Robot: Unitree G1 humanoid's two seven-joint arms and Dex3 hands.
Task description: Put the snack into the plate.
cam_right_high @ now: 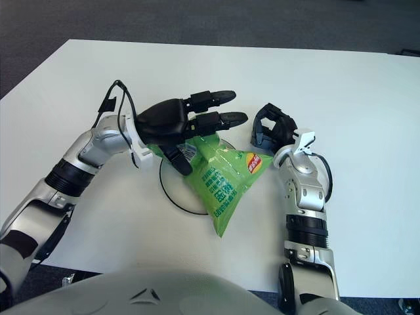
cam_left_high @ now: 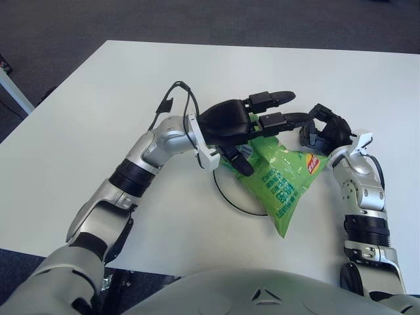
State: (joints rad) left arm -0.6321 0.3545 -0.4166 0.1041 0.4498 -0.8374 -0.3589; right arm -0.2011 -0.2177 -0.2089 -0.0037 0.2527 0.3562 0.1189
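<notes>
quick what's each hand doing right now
Left hand: open, fingers extended above the green snack bag, not gripping it.
Right hand: curled shut, holding nothing, beside the bag's right corner.

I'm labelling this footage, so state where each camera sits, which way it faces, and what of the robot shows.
Left eye view: on the head, looking forward and down at the white table; both arms and the torso edge show.
Right eye view: the same head, slightly to the right, same aim; both arms show.
Shared: the left hand open over the green snack bag on the plate, and the right hand beside the bag.
</notes>
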